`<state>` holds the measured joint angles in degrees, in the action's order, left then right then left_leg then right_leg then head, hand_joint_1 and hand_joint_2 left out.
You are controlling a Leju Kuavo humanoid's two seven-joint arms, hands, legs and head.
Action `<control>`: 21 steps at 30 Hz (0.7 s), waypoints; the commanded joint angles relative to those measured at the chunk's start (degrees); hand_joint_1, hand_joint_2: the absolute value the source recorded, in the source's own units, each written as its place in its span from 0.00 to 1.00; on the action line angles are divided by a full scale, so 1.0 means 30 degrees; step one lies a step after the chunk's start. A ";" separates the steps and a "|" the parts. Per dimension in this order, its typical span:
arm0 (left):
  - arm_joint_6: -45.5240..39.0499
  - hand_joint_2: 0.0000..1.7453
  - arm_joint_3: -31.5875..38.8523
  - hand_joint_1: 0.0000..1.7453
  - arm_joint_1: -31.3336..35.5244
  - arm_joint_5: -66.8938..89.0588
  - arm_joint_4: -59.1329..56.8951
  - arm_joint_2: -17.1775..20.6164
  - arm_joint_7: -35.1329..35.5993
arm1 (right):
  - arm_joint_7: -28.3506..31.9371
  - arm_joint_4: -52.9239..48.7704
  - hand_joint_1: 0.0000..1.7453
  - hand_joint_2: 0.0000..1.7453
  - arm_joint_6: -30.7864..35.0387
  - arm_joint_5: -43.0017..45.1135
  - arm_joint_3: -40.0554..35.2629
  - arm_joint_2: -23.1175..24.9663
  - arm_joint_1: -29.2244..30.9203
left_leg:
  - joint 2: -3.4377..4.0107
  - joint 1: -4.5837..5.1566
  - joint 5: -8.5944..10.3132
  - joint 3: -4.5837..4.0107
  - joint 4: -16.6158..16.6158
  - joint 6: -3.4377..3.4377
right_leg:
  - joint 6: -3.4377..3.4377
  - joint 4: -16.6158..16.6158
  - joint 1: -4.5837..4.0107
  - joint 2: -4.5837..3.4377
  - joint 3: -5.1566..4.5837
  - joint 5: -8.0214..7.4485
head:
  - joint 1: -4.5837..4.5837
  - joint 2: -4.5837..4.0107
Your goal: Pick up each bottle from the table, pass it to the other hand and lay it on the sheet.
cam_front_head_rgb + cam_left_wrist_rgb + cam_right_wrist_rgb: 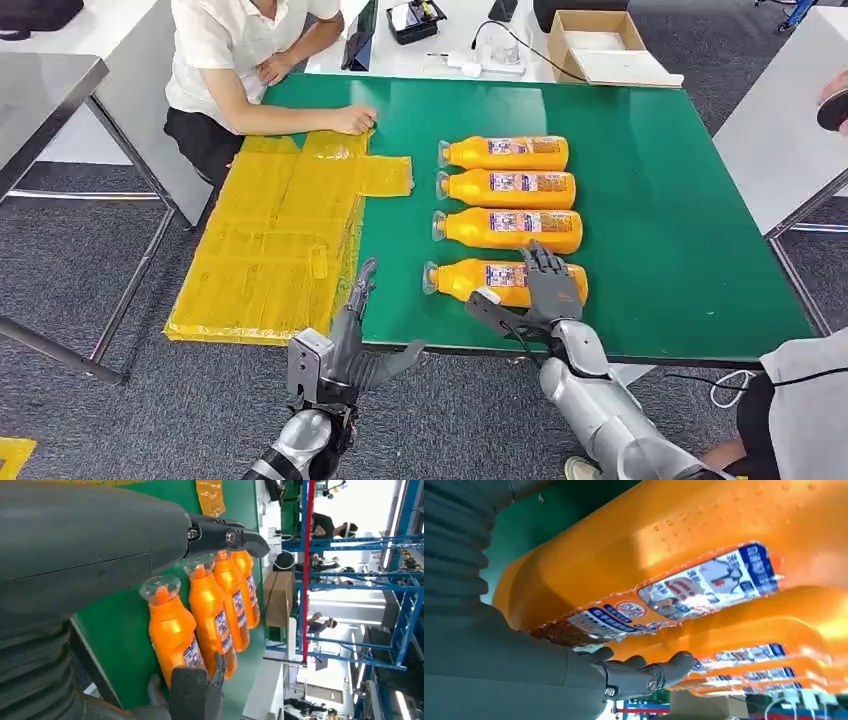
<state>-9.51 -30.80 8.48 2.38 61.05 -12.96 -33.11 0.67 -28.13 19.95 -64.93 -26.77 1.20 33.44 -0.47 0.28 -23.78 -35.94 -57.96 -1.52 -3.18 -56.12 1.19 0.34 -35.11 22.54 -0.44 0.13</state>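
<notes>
Several orange bottles lie side by side on the green table (660,200), caps pointing toward the yellow sheet (270,240) on the table's left part. My right hand (545,290) lies over the label end of the nearest bottle (465,278), fingers draped across its top and thumb spread on the near side. That bottle still rests on the table. The right wrist view shows this bottle (674,545) close against the palm, with fingers (644,672) stretched past it. My left hand (355,335) hovers open at the table's front edge by the sheet's right border, holding nothing; its fingers (220,535) are straight.
A seated person at the far left rests a hand (350,120) on the sheet's far edge. A cardboard box (600,45) and cables sit on the white table behind. Another person (800,400) stands at the near right corner. A white table (770,130) flanks the right side.
</notes>
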 commanded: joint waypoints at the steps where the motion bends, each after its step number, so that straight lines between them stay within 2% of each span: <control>1: 0.0010 1.00 0.0713 0.00 -0.0250 0.0374 -0.0044 0.0614 0.0457 | -0.2496 0.0982 0.00 1.00 -0.2696 -0.1443 -0.1882 0.0383 0.0904 | 0.0045 -0.0018 -0.0031 0.0093 0.0015 0.0030 | 0.0042 0.0014 -0.0019 -0.0041 0.0075 0.0019 | 0.0000 0.0000; 3: -0.0102 1.00 0.0810 0.00 -0.0489 0.0499 0.0255 0.0453 0.0484 | -0.2508 0.1064 0.02 1.00 -0.3375 -0.1378 -0.1875 0.0385 0.0940 | 0.0039 -0.0026 -0.0032 0.0107 0.0014 0.0032 | 0.0047 0.0021 -0.0027 -0.0035 0.0099 0.0020 | 0.0000 0.0000; 4: -0.0116 1.00 0.0873 0.00 -0.0500 0.0547 0.0300 0.0412 0.0518 | -0.2347 0.1032 0.29 1.00 -0.3657 -0.0982 -0.1575 0.0413 0.0904 | 0.0024 -0.0019 -0.0019 0.0091 0.0014 0.0023 | 0.0035 0.0021 -0.0018 -0.0021 0.0083 0.0013 | 0.0000 0.0000; 5: -0.0129 1.00 0.0978 0.00 -0.0442 0.0615 0.0268 0.0358 0.0540 | -0.2088 0.1190 1.00 1.00 -0.4178 -0.0512 -0.1278 0.0327 0.0878 | 0.0044 -0.0029 -0.0035 0.0136 0.0016 0.0034 | 0.0052 0.0026 -0.0029 -0.0038 0.0122 0.0022 | 0.0000 0.0000; 12: -0.0100 1.00 0.1043 0.00 -0.0376 0.0608 0.0216 0.0333 0.0540 | -0.1856 0.1246 1.00 1.00 -0.4226 -0.0403 -0.1232 0.0188 0.0853 | -0.0002 -0.0047 -0.0038 0.0218 0.0024 0.0057 | 0.0090 0.0053 -0.0049 0.0007 0.0225 0.0037 | 0.0007 0.0000; 13: -0.0100 1.00 0.1043 0.00 -0.0376 0.0608 0.0216 0.0333 0.0540 | -0.1856 0.1246 1.00 1.00 -0.4226 -0.0403 -0.1232 0.0188 0.0853 | -0.0028 -0.0021 -0.0009 0.0164 0.0024 0.0024 | 0.0050 0.0035 -0.0021 0.0018 0.0173 0.0024 | -0.0007 0.0000; 15: -0.0009 1.00 0.1121 0.00 -0.0305 0.0573 0.0097 0.0316 0.0540 | -0.1065 0.1237 1.00 1.00 -0.4613 0.0826 -0.0354 0.0230 0.0654 | -0.0015 -0.0022 -0.0014 0.0165 0.0022 0.0022 | 0.0044 0.0035 -0.0023 0.0005 0.0172 0.0021 | 0.0007 0.0000; 17: 0.0468 1.00 0.1075 0.00 -0.0096 0.0107 -0.0177 0.0333 0.0444 | 0.3244 0.1297 1.00 1.00 -0.7553 0.5079 0.2029 0.0121 0.0091 | -0.0016 -0.0036 -0.0038 0.0221 0.0035 0.0043 | 0.0074 0.0045 -0.0038 0.0012 0.0230 0.0046 | 0.0007 0.0000; 20: 0.0425 1.00 0.1381 0.00 0.0057 -0.1012 -0.0445 0.0115 0.0116 | 0.7314 0.0722 1.00 1.00 -0.9735 0.8949 0.3536 -0.0054 -0.1153 | -0.0087 -0.0038 -0.0010 0.0211 0.0043 0.0028 | 0.0048 0.0065 -0.0039 0.0085 0.0237 0.0036 | 0.0007 0.0000; 21: 0.0365 1.00 0.1442 0.00 0.0066 -0.1363 -0.0329 0.0149 0.0085 | 0.7747 0.0393 1.00 1.00 -0.9972 0.9606 0.3662 0.0064 -0.1480 | -0.0072 -0.0053 -0.0024 0.0251 0.0051 0.0038 | 0.0062 0.0079 -0.0055 0.0077 0.0275 0.0041 | 0.0021 0.0000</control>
<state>-8.68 -28.81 6.65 2.71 62.64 -12.87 -32.15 8.63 -28.13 0.67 -52.18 -26.94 1.25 36.79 -0.30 0.26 -23.86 -35.45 -57.95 -1.49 -3.16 -56.08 1.16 0.19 -34.73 22.55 -0.37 0.13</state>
